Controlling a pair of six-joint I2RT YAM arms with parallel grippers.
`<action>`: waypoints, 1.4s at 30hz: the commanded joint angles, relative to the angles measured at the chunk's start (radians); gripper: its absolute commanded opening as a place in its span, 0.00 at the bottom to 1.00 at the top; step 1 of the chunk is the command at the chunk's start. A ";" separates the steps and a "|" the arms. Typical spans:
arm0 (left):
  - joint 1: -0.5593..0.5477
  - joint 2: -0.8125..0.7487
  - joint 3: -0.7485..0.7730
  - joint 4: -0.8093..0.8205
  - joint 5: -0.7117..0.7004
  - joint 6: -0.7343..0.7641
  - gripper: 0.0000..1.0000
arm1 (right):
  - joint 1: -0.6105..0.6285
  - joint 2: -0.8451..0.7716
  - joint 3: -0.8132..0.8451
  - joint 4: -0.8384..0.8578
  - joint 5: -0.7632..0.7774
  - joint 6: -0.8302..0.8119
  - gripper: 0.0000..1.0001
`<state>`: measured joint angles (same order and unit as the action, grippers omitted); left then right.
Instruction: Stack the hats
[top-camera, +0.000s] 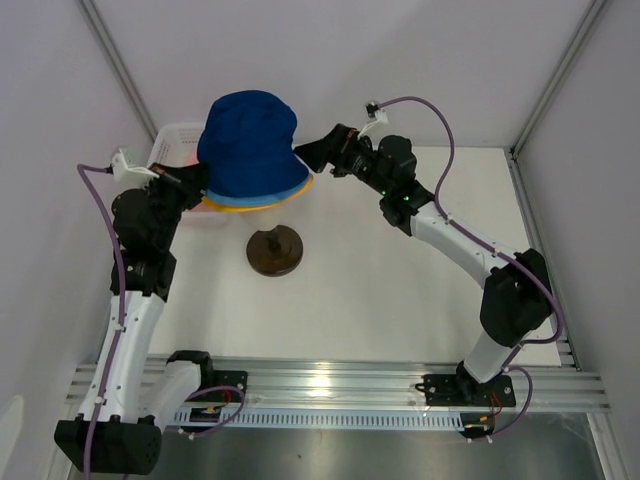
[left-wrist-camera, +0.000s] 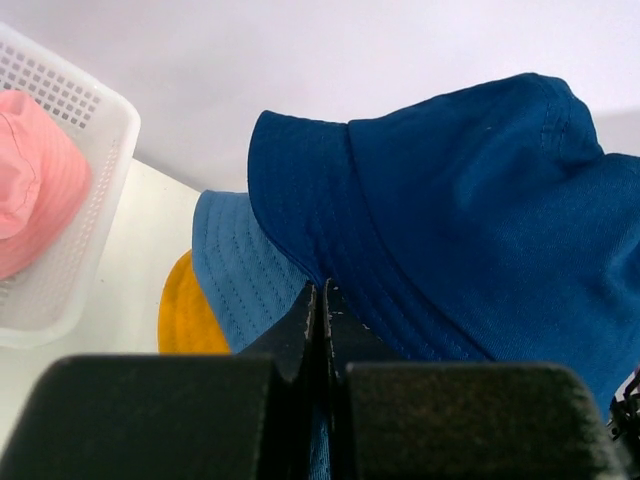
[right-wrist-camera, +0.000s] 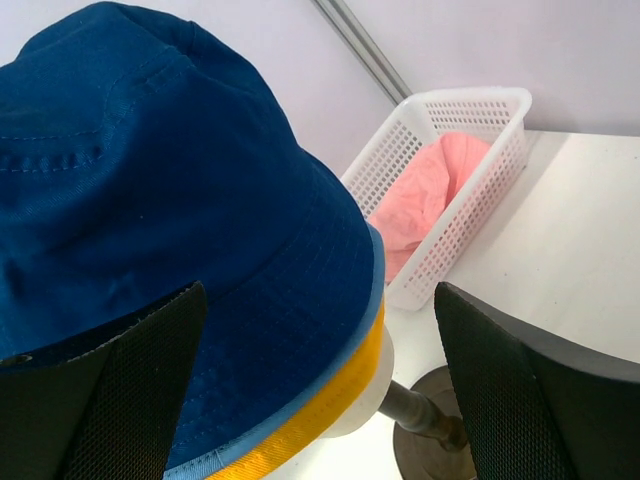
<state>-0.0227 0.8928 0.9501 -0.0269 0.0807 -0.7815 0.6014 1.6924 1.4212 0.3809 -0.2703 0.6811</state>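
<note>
The left fingers (left-wrist-camera: 296, 335) are pressing flat against each other, clenched with no gap, and their tips are touching the lower edge of the navy hat (left-wrist-camera: 450, 230)'s brim; whether any cloth is caught between them cannot be told. The right fingers (right-wrist-camera: 110, 390) are standing released and spread wide, one on each side of the view, pointing at the opposite side of the same brim without closing on it. The navy hat is sitting on top of the stack, its crown upright and its brim drooping over the light blue hat (left-wrist-camera: 245, 270), which is showing only as a band beneath it. The yellow hat (right-wrist-camera: 310, 420) is lying under both, peeking out as a thin rim. All three are resting on a cream mannequin head (right-wrist-camera: 362, 398), which is standing on a thin post and a dark round base (top-camera: 275, 250) left of the bench (top-camera: 400, 300)'s middle. The pink hat (right-wrist-camera: 430, 190) is lying crumpled inside a white basket (top-camera: 175, 133) at the bench's far left corner, just beside the stack and apart from it.
</note>
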 joint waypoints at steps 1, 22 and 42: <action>-0.017 0.034 -0.048 -0.189 -0.004 0.096 0.01 | 0.011 -0.003 0.004 0.053 0.005 0.000 0.99; 0.062 0.070 0.278 -0.278 -0.110 0.186 0.76 | -0.155 -0.149 0.042 -0.261 0.034 -0.094 0.99; 0.308 0.934 0.754 -0.396 -0.012 0.188 0.83 | -0.241 -0.238 -0.209 -0.275 0.209 -0.219 0.99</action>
<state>0.2821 1.7275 1.5974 -0.3328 0.0807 -0.6556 0.3645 1.4506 1.2015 0.0704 -0.1127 0.4873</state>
